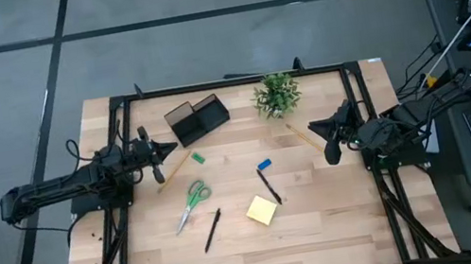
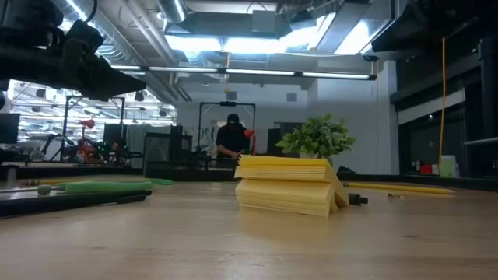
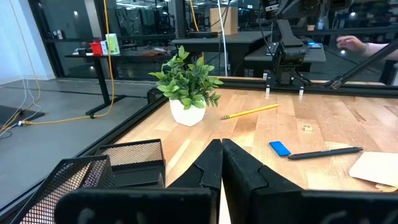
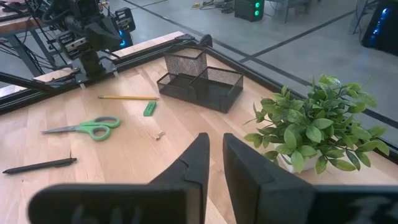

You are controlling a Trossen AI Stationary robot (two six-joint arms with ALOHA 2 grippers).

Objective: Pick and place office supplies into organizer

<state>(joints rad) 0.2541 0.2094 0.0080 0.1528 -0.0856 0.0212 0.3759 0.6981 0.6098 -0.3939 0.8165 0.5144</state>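
My left claw (image 1: pixel 156 151) hangs over the left edge of the tabletop (image 1: pixel 329 231), clenched on nothing, its tips meeting in the left wrist view. My right claw (image 1: pixel 326 136) waits over the right edge, fingers nearly together with a thin gap, also empty.

Nothing is picked yet, as I judge it: this is the start. The mesh organizer (image 1: pixel 197 119) stands near the far edge, left of centre, both compartments looking empty in the right wrist view. Every supply lies loose on the wood. The green-handled scissors (image 1: pixel 193 202) and one black pen (image 1: pixel 212 230) lie left of centre towards the near edge. The yellow sticky-note pad (image 1: pixel 262 209) lies near the middle, with the second pen (image 1: pixel 270 187) and the small blue block (image 1: pixel 264 164) just beyond it. A small green block (image 1: pixel 199 158) and a wooden pencil (image 1: pixel 175 172) lie closest to my left claw. A second pencil (image 1: pixel 303 136) lies near my right claw.

I would take the green block or the near pencil first with the left claw. That needs the fingers opened, then a descent over something thin and flat.

The surface is pale wood planks inside a black frame. A potted plant (image 1: pixel 278 94) stands at the far edge. Beyond lies a lit workshop, with a person (image 2: pixel 231 138) far off.
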